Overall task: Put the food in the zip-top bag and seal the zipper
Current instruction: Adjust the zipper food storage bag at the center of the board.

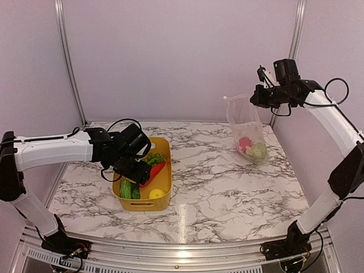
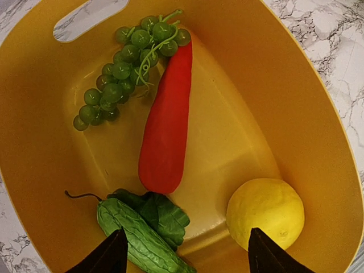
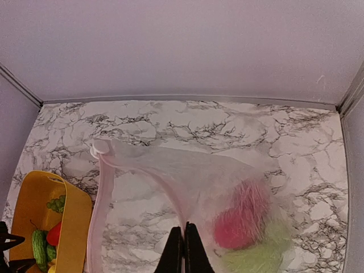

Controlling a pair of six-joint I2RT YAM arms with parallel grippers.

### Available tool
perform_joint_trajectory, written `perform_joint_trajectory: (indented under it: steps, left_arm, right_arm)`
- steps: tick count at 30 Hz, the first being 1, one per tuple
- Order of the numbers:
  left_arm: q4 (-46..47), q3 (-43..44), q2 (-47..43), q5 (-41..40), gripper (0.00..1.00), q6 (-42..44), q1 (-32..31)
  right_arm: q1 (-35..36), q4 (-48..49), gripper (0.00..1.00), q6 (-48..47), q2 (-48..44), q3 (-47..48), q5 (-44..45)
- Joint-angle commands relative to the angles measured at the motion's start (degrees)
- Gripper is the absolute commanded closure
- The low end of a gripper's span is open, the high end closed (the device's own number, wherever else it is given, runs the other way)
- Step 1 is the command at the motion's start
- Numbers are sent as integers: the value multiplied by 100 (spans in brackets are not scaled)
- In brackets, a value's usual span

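Observation:
My right gripper (image 3: 184, 227) is shut on the mouth edge of the clear zip-top bag (image 1: 244, 122) and holds it up over the table's back right. A pink-red ball (image 3: 239, 219) and a pale green piece (image 3: 259, 256) lie in the bag's bottom. The zipper strip (image 3: 98, 216) hangs open down the left, with its slider (image 3: 100, 148) at the top. My left gripper (image 2: 187, 253) is open, over the yellow bin (image 1: 162, 199). Between and before its tips lie a lemon (image 2: 265, 213), a red pepper (image 2: 168, 122), a green grape bunch (image 2: 125, 65), leafy greens (image 2: 162, 213) and a green gourd (image 2: 136, 239).
The yellow bin (image 3: 74, 227) stands left of centre on the marble table (image 1: 227, 187). Metal frame posts (image 1: 68, 62) and pale walls close the back and sides. The table's near edge is a metal rail (image 1: 182, 250).

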Motion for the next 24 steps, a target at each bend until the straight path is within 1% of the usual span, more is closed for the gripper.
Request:
perform_joint_trajectory:
  steps: [1,7,13,16,20,24]
  left_arm:
    - [-321,409,426,188,26,322,203]
    - [-247,633,861,327,28,588,431]
    - [-50,739,1267,635,34,834,613]
    - [-62,884,1599,734,38,962,723]
    - [-210,1189,2011,719,38,1109,814]
    - [-226,1319,2325,626,38,1254,885]
  right_arm:
    - [191,377,100,164,1,-370,-547]
    - [763,402,100,187,101,-517,-584]
    - [1124,534,100,425,122,-765,-767]
    - [1193,563,100,451,87,-826,-781]
    - [1197,495,100,429,23,-843,-821]
    - [1201,445,100,373,-84,-948,-787]
